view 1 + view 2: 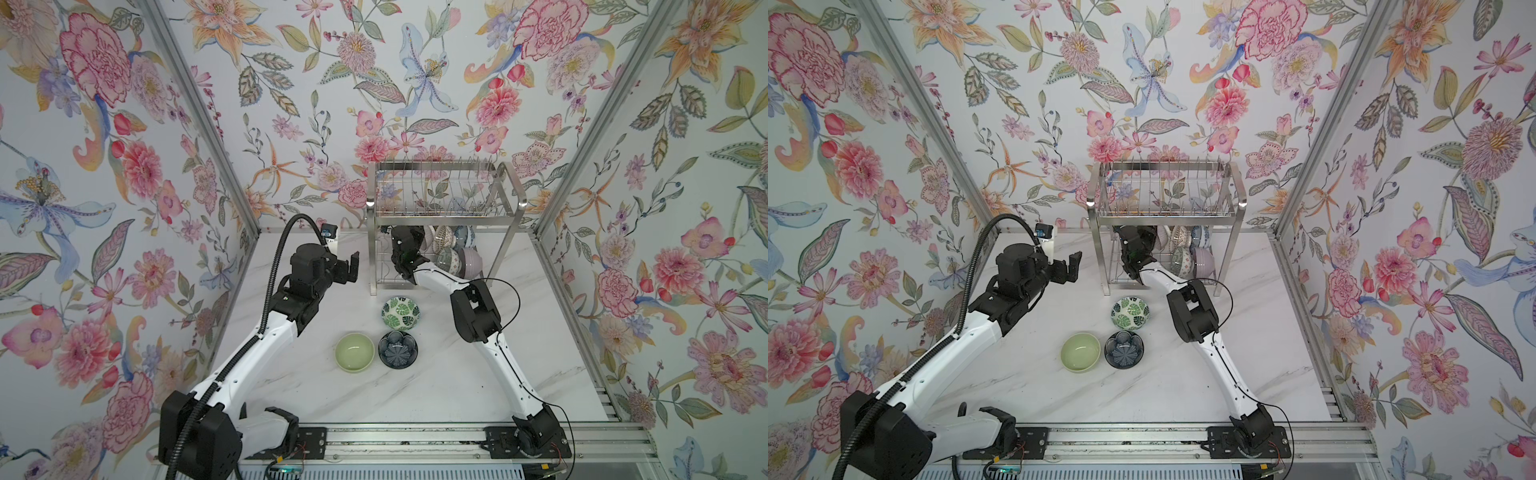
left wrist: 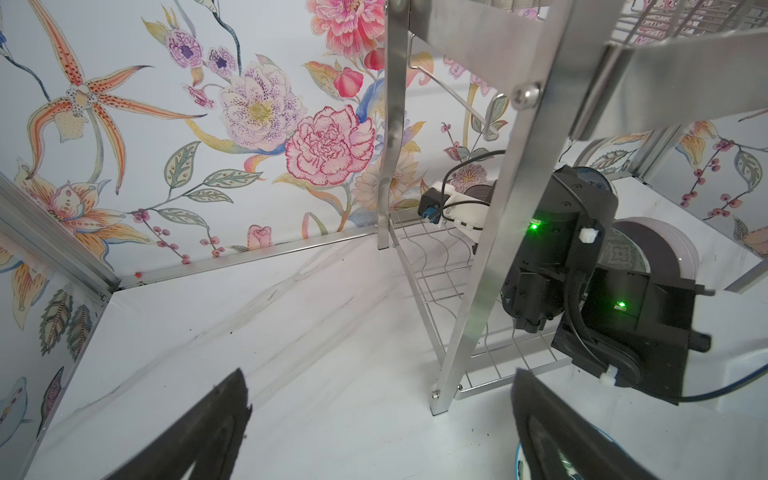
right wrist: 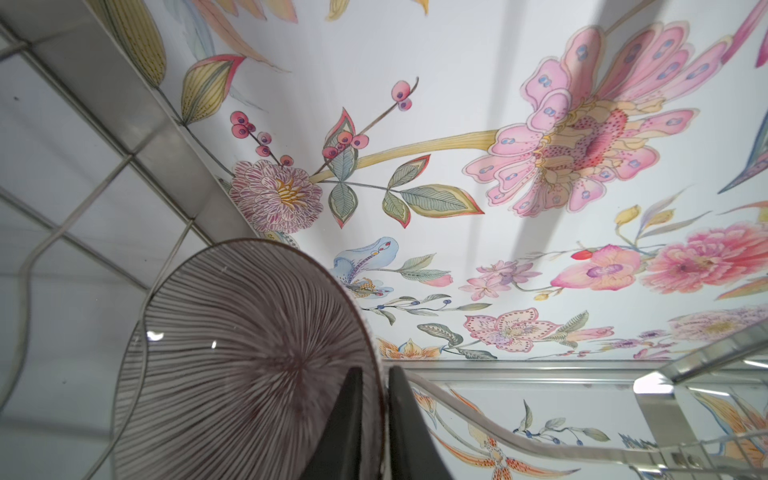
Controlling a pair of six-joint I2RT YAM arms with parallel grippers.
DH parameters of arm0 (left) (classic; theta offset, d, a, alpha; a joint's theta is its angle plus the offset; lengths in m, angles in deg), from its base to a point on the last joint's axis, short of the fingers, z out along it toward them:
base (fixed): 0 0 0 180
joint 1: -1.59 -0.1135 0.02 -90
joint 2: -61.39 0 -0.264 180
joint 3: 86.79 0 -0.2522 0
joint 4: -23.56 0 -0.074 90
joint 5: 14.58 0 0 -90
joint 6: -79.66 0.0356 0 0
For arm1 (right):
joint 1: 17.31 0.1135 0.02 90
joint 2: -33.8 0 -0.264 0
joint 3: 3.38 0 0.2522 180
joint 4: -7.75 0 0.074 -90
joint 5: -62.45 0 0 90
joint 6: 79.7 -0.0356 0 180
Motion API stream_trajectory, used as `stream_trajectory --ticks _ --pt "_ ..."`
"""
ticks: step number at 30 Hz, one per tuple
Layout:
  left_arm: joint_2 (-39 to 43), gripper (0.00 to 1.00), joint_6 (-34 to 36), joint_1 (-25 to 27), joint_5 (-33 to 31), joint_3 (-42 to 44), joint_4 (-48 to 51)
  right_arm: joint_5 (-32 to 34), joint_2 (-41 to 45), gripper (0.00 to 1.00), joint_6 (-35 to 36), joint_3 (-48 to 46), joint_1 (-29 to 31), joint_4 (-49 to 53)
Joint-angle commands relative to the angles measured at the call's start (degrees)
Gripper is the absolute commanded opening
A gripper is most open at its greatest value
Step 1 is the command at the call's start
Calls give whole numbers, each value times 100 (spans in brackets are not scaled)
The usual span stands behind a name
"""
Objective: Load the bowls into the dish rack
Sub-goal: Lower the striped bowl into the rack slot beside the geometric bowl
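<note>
Three bowls sit loose on the white marble-look desk (image 1: 436, 395) in both top views. The green-leaf round ceramic bowl (image 1: 400, 313) lies just in front of the shiny two-tier steel wire dish rack (image 1: 436, 216). The pale green plain bowl (image 1: 354, 352) and navy flower-centred bowl (image 1: 397, 349) sit side by side, nearer cam. Approx five more stand on edge in the rack's lower tier. The left claw (image 1: 350, 269) hangs released, jaws wide, beside the rack leg on its own side. The leaf bowl is close, off to its right and toward cam. The right arm (image 1: 436, 279) reaches into the lower tier, tips hidden.

Left wrist view: the left claw (image 2: 374, 415) is spread over bare desk, nothing btwn its fingers. The leaf bowl's rim (image 2: 519, 457) peeks just beside one finger. The right arm's black wrist (image 2: 557, 232) fills the lower tier.

Right wrist view: the right claw (image 3: 375, 370) is clenched on the rim of the purple-lined ribbed bowl (image 3: 232, 353), one finger inside and one outside. This bowl stands on edge in the rack. How firm the pinch is, can't tell.

Judgement: the leaf bowl looks the likely next pick, and the left claw is nearer and free. The bowl is round, so no axis to match; a rim pinch from any side should do.
</note>
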Motion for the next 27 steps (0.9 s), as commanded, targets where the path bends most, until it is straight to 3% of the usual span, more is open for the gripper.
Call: stream_trajectory --ticks 1,12,15,20,24,27 --pt "126 100 15 -82 116 54 -45 11 260 15 -74 -83 13 17" --pt "213 99 41 -85 71 107 11 -36 443 15 -323 -248 4 163" --pt "214 99 50 -89 55 116 45 -208 595 21 -598 -328 21 471" --pt "223 99 50 -96 44 112 74 -518 841 43 -986 -479 73 832" --pt "256 99 41 -97 11 107 133 -707 984 79 -1075 -667 105 804" --pt "261 99 32 -91 -16 106 179 -790 1079 90 -1290 -772 109 909"
